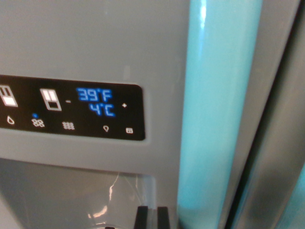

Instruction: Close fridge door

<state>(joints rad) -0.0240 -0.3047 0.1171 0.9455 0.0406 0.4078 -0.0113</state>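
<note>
**Wrist camera close against the fridge front**

You are looking at the grey metal fridge door (95, 43), filling the wrist view's left, its black control panel (71, 107) reading 39°F and 4°C in blue. A glossy teal vertical handle (214, 114) stands just right of it. The dark fingers (153, 218) barely show at the bottom edge; you cannot tell their spread

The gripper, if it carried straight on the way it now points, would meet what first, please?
Probably the fridge door around the dispenser recess, beside the handle; depth is unclear.
</note>
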